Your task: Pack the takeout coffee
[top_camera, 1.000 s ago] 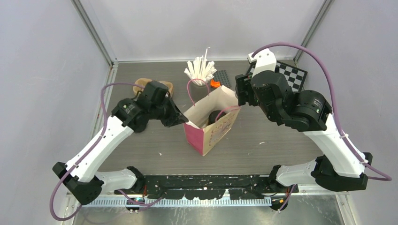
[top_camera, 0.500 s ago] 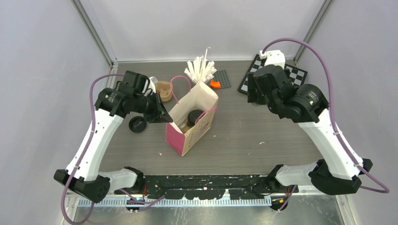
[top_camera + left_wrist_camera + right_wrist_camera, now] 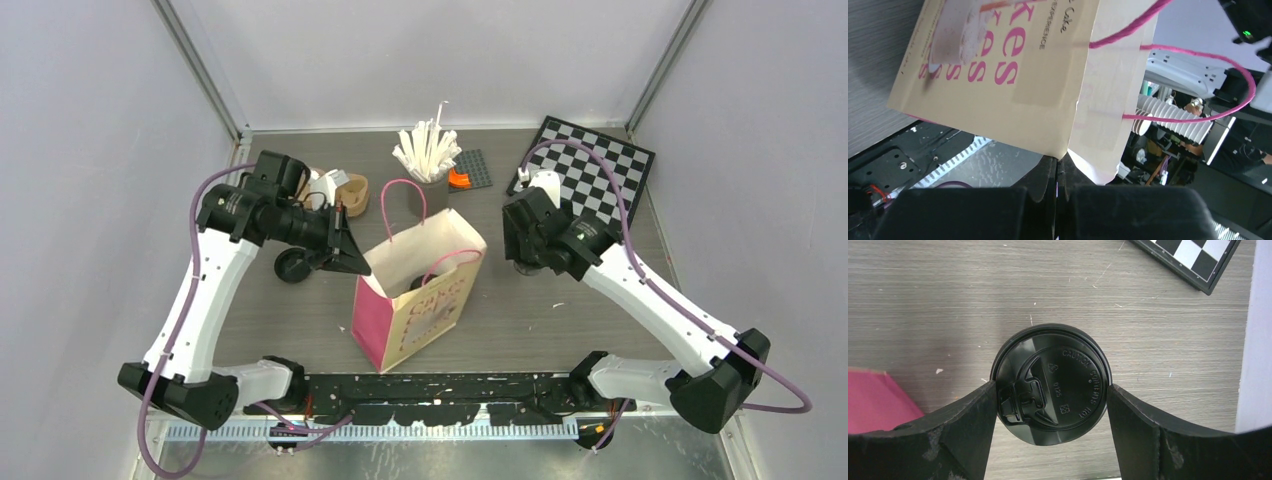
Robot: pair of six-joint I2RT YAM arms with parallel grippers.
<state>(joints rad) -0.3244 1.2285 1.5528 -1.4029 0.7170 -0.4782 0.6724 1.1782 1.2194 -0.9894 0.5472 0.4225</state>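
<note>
A cream and pink paper bag [image 3: 415, 295] stands open in the middle of the table. My left gripper [image 3: 358, 260] is shut on the bag's left rim; the left wrist view shows the bag's corner [image 3: 1068, 145] pinched between my closed fingers [image 3: 1062, 162]. My right gripper [image 3: 524, 258] is low over the table right of the bag. In the right wrist view it is closed on a dark cup's black lid [image 3: 1050, 382], holding the cup above the table. Another black-lidded cup [image 3: 293, 265] stands left of the bag. A dark shape [image 3: 424, 286] shows inside the bag.
A grey cup of white sticks [image 3: 428, 155] stands behind the bag. A tan pulp tray [image 3: 345, 192] lies at back left under my left arm. A checkerboard [image 3: 590, 170] lies at back right, and its corner shows in the right wrist view [image 3: 1193, 260]. An orange piece on a dark plate [image 3: 462, 176] is nearby.
My left gripper has pulled the bag left and towards the near edge. My right arm has swung away from the bag and come down with the cup held in its gripper.
</note>
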